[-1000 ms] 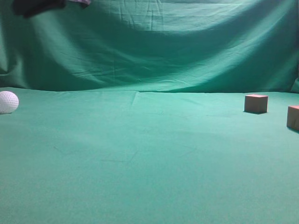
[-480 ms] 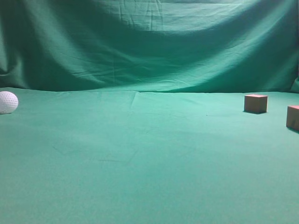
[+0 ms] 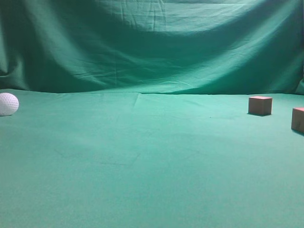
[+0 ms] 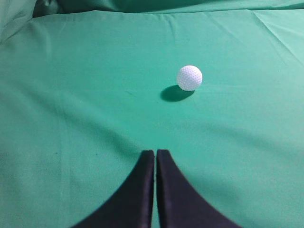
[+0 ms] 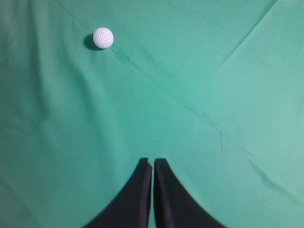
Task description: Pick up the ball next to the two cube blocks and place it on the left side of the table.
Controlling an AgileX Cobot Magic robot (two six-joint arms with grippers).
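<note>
The white dimpled ball (image 3: pixel 8 104) rests on the green table (image 3: pixel 142 156) at the far left edge of the exterior view. It also shows in the left wrist view (image 4: pixel 189 78) and in the right wrist view (image 5: pixel 103 38). The two reddish-brown cube blocks sit at the far right, one (image 3: pixel 260 105) behind the other (image 3: pixel 298 119), far from the ball. My left gripper (image 4: pixel 155 153) is shut and empty, above the cloth and short of the ball. My right gripper (image 5: pixel 152 161) is shut and empty, well back from the ball. Neither gripper shows in the exterior view.
A green cloth backdrop (image 3: pixel 152 42) hangs behind the table. The cloth has light creases (image 5: pixel 223 137) in the right wrist view.
A dark arm part at the top left of the exterior view one second ago has left the frame. The ball and cubes have not moved.
</note>
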